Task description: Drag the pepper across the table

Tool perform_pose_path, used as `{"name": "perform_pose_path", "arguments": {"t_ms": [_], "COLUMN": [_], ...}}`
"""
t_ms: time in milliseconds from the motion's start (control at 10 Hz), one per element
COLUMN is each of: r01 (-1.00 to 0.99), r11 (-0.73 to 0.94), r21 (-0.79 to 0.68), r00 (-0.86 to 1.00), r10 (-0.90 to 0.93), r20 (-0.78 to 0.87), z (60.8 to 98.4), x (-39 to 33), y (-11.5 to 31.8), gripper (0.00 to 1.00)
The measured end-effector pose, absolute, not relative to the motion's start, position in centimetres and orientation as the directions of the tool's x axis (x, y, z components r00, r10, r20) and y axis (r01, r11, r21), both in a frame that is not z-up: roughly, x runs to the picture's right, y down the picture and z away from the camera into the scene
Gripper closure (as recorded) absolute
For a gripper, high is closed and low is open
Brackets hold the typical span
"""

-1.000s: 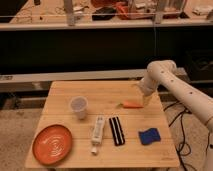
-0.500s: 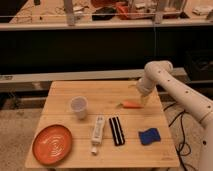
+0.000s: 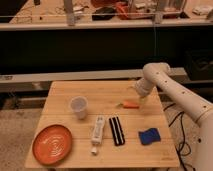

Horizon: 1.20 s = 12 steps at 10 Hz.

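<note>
While the table (image 3: 60, 92) and pretty much everything on it sit just where they did a second ago, the big white arm (image 3: 180, 95) has moved. Its wrist has swung a bit to the left and dipped a little lower over the right side of the tabletop. The pepper hasn't visibly budged yet.

The rest by size: an orange plate (image 3: 52, 145) at the front left corner, a white cup (image 3: 79, 107) further back on the left, then a white remote (image 3: 98, 130) and a black remote (image 3: 116, 131) lying side by side in the middle. A blue cloth (image 3: 148, 136) sits front right.

The gripper (image 3: 142, 100) is pointing down, right at the pepper's fat end, though I honestly can't tell from here whether it's touching it or how far off it is. It's spread open.

The pepper (image 3: 131, 104) is lying flat, right of centre toward the back of the table. It's small, slim and orange, kinda carrot-looking, with its little green stem pointing left toward the cup.
</note>
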State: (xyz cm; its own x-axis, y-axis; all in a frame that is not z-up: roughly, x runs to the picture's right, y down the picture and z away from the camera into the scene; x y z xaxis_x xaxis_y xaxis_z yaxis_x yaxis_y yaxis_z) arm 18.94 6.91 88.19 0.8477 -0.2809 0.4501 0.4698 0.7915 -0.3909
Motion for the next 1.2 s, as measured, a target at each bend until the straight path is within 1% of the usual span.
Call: {"name": "perform_pose_path", "arguments": {"t_ms": [1200], "r01": [0.522], "r11": [0.745], "r21": [-0.415], "r00": [0.822], "r10": [-0.309], "r20": [0.479], "z": [89.8], "x": [19.0], "y": [7.9], "gripper": [0.20]}}
